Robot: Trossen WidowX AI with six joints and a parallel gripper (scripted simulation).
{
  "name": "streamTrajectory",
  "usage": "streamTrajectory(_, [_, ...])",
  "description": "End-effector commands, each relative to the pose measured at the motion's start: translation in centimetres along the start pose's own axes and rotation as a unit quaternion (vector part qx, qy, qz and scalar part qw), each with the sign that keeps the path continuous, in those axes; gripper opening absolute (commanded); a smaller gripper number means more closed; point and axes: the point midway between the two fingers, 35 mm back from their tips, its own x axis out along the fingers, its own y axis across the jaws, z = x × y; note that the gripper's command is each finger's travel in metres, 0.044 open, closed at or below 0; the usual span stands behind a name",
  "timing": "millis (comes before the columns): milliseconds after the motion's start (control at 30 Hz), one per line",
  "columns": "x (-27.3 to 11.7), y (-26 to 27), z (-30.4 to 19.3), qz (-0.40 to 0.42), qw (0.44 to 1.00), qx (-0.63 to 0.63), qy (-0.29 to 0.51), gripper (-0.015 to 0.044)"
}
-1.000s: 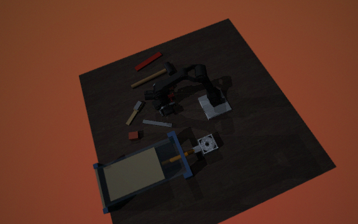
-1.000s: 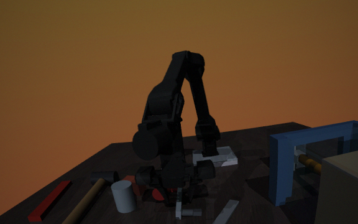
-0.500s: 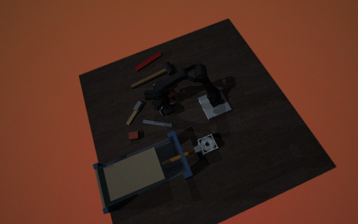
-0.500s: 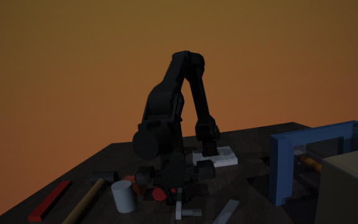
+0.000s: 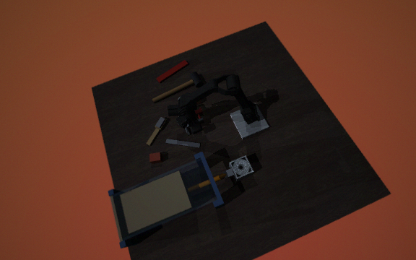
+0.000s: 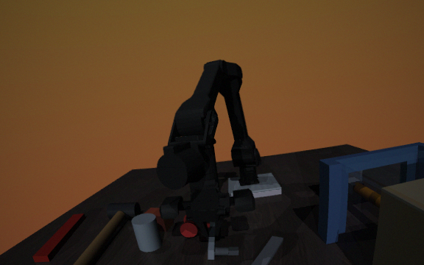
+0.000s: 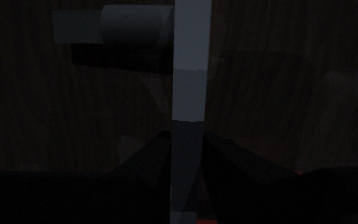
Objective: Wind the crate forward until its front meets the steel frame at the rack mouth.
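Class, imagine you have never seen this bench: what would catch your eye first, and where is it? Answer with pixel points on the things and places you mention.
The black robot arm [image 5: 213,86] [image 6: 201,110] draws the eye first, arching over the bench with its fingers closed in on a grey bar [image 7: 190,95]. Next comes the blue frame [image 5: 211,180] [image 6: 333,202] at the rack's mouth, with the large tan crate [image 5: 155,202] [image 6: 411,221] behind it and an orange strap [image 5: 209,181] [image 6: 368,193] running towards the winch [image 5: 240,167].

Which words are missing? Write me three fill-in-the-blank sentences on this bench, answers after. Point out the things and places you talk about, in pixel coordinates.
The crate [image 5: 155,202] [image 6: 411,217] sits inside the guard cubby, whose mouth frame [image 5: 209,178] [image 6: 333,202] is coloured ____.
The strap [image 5: 209,181] [image 6: 367,193] running to the winch [image 5: 240,167] is ____.
The hammer [image 5: 173,91] [image 6: 101,237] lies between the arm and a bar coloured ____.

Blue; orange; red.
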Motion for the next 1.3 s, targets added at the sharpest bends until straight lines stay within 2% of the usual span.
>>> streamTrajectory(0, [0.0,0.0,0.0,0.0,1.0,0.0,0.0,0.004])
streamTrajectory(100, [0.0,0.0,0.0,0.0,1.0,0.0,0.0,0.0])
streamTrajectory(300, [-1.3,-0.1,0.3,0.0,1.0,0.0,0.0,0.0])
streamTrajectory(667, [-15.3,0.0,0.2,-0.001,1.0,0.0,0.003,0.0])
streamTrajectory(967, [-15.4,0.3,0.5,-0.003,1.0,-0.013,-0.008,0.0])
streamTrajectory(1267, [-15.9,4.5,2.0,-0.006,0.987,-0.156,-0.035,0.0])
